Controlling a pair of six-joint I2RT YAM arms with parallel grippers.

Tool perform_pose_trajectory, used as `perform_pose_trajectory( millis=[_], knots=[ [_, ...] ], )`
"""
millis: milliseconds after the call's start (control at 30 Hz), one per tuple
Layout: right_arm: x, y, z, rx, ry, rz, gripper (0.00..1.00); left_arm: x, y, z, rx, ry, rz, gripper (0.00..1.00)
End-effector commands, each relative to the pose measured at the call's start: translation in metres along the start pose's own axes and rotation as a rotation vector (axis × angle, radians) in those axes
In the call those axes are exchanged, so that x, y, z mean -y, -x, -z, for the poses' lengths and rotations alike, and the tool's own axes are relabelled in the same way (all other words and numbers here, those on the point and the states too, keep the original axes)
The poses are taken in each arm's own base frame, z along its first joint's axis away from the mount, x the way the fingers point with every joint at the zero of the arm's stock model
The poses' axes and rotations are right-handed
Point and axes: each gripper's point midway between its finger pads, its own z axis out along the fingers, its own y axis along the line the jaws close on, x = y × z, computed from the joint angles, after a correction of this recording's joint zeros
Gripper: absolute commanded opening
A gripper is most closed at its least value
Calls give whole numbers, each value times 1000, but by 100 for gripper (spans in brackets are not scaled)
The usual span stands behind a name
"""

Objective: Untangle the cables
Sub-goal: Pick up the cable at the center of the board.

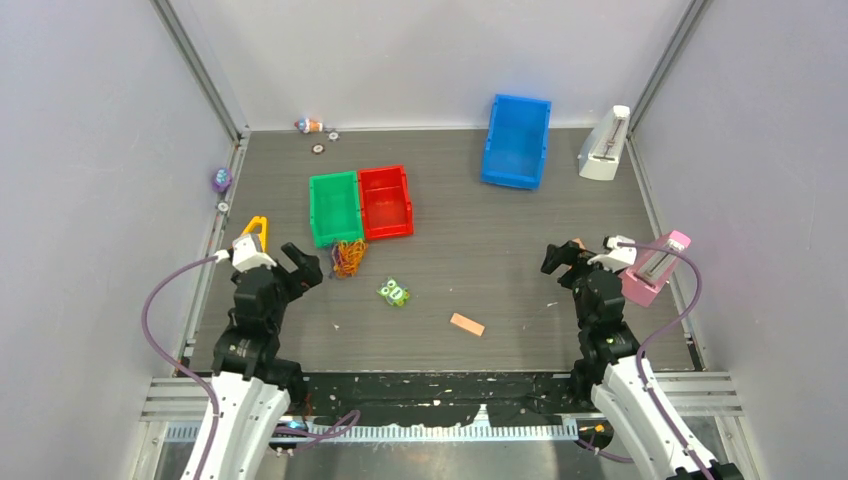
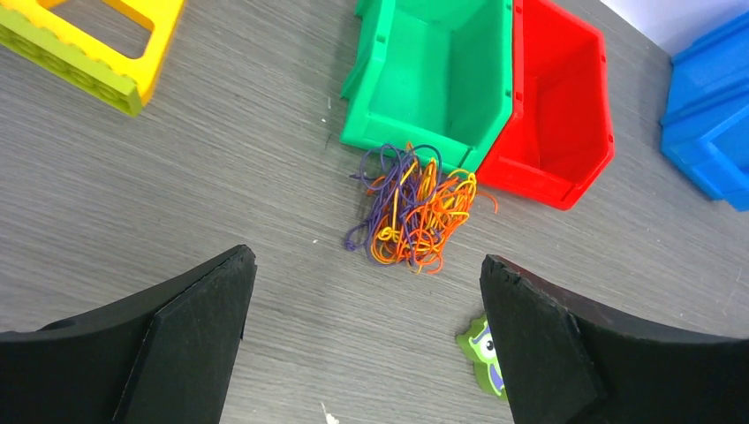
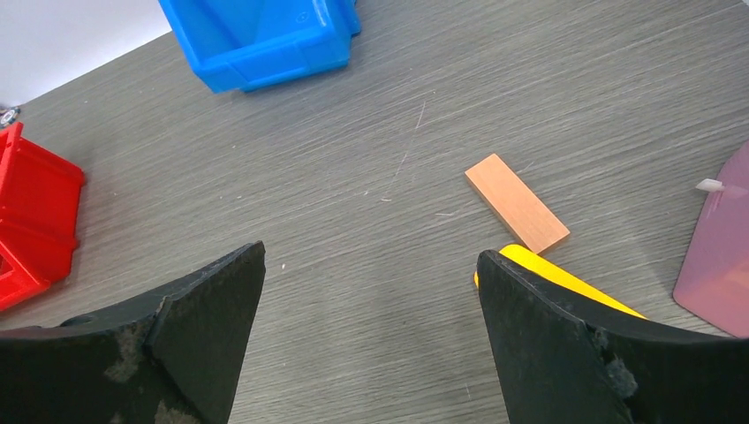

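Cables (image 2: pixel 412 208): one tangled clump on worktop (image 2: pixel 221 177), just beside green bin (image 2: pixel 424 79). L hand (image 2: pixel 366 265) apart, empty, near clump; R hand (image 3: pixel 371 256) apart, empty, well away. Rec: pinch one outer loop only, pull slowly.

My grey bench (image 1: pixel 480 260) carries a green bin (image 1: pixel 334 208) and a red bin (image 1: pixel 386 202) touching side by side. The cables (image 1: pixel 349 258) lie heaped against the green bin. There is a blue bin (image 1: pixel 516 140) farther right, and a green toy (image 1: pixel 394 292) and an orange block (image 1: pixel 467 324) nearer me.

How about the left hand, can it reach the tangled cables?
Probably yes. The left hand is open and the cables lie just ahead by the green bin, nothing in between.
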Motion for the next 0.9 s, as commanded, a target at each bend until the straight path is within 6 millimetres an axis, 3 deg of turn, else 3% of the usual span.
perform_pose_trajectory(
  millis=[0,267,467,600,767,867],
  knots=[
    [-2,14,1,50,0,-42,95,-13,-5,16,-120,115,-17,100],
    [-13,13,3,50,69,-39,95,-8,-27,22,-354,171,-11,99],
    [-16,7,-1,-13,65,-29,95,-8,-26,21,-329,190,-63,100],
    [-26,4,-1,-28,121,-15,95,4,-36,5,-321,134,-95,98],
    [-34,6,2,-10,176,-12,95,49,-45,-25,-244,-86,-122,93],
    [-35,6,3,-2,181,-13,95,53,-50,-41,-187,-101,-118,90]
  ],
)
